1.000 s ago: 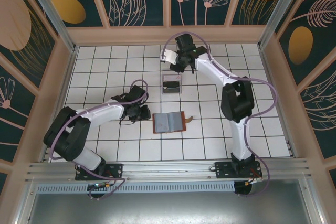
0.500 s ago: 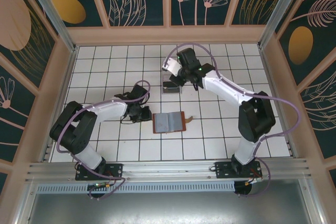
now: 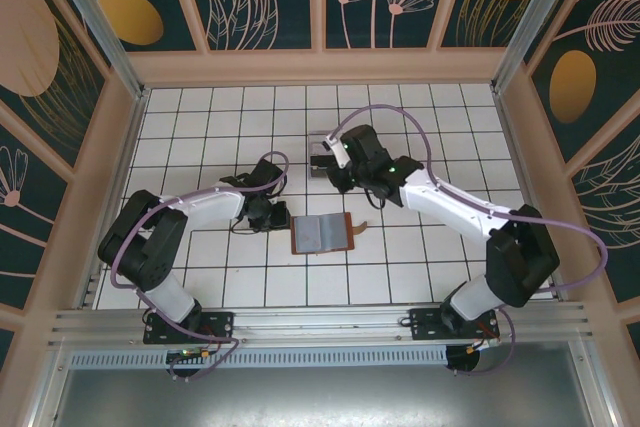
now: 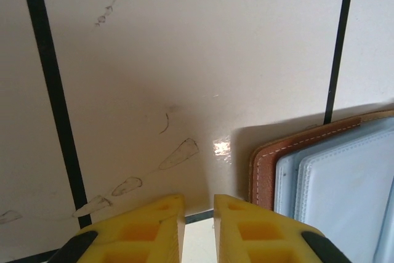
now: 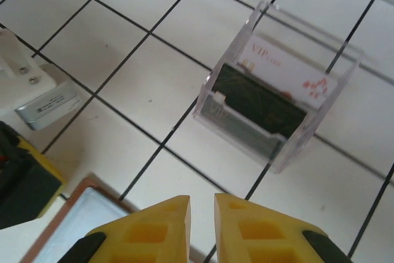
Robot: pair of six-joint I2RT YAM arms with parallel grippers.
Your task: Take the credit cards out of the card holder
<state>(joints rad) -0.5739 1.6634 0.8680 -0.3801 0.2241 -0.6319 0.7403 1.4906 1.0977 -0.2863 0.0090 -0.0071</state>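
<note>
At the left of the top view the left gripper [image 3: 268, 213] sits low just beside the holder [image 3: 320, 234], which lies open near the centre of the frame. Its wrist view has the fingers [image 4: 246, 229] drawn together on nothing, with the holder's stitched brown corner and layered grey-blue sleeves at lower right. Whether any sleeve has a card in it I cannot tell. Further right, the right gripper [image 5: 202, 214] hovers with its jaws nearly closed and empty. Ahead of it stands a clear box [image 5: 277, 90] with two cards [image 5: 265, 103] upright inside, one pale, one dark. The cards look light, thin, stiff and slick. I judge a pinch across both faces at an exposed edge would serve best. The holder is soft and light, so it would likely drag along unless one gripper pins it. The right wrist view gives the print on the cards. The top view gives the arms' layout and the snap tab [image 3: 360, 230].
</note>
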